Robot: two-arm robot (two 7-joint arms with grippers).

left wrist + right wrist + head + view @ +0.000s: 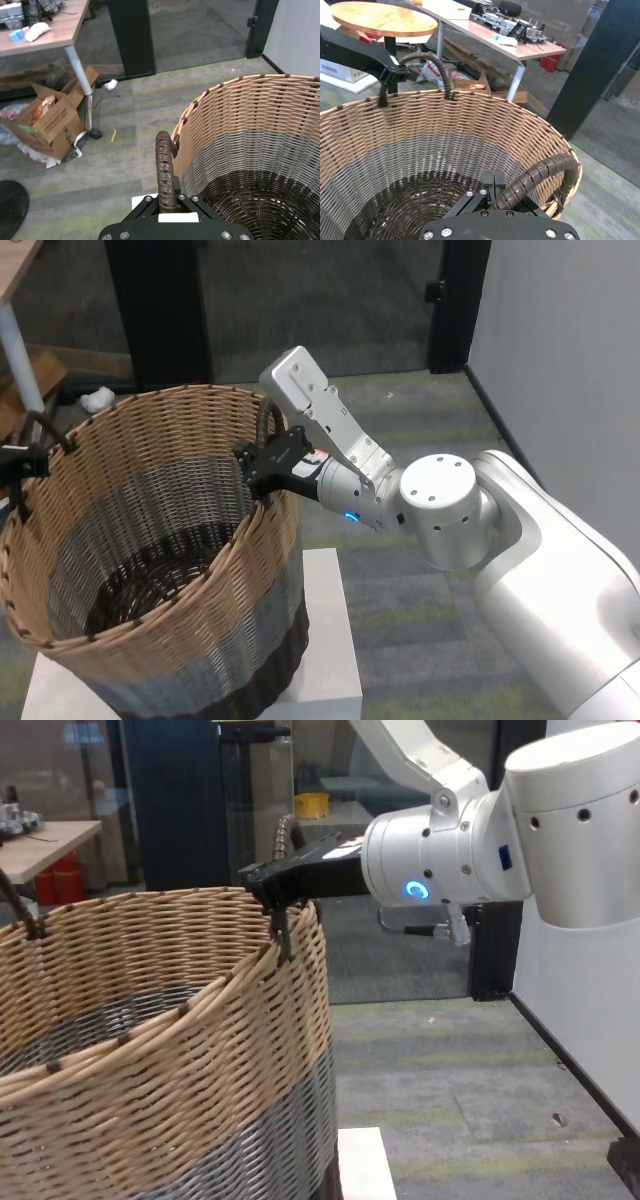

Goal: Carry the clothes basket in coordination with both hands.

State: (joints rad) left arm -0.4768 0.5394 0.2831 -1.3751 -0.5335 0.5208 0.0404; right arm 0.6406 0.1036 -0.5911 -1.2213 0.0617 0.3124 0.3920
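Observation:
The clothes basket (150,570) is a big round wicker tub, tan at the rim, grey in the middle and dark at the base. It fills the left of the head view above a white stand (325,640). My right gripper (262,468) is shut on the basket's right loop handle (540,175). In the chest view this gripper (272,885) grips at the rim. My left gripper (167,205) is shut on the opposite dark handle (165,165). It shows at the far rim in the right wrist view (390,75). I cannot tell whether the base touches the stand.
An open cardboard box (50,120) and a desk leg (80,82) stand on the carpet to the left. A round wooden table (382,20) and a cluttered desk (515,40) lie beyond. A black door frame (132,35) is ahead, and a grey wall (560,340) on the right.

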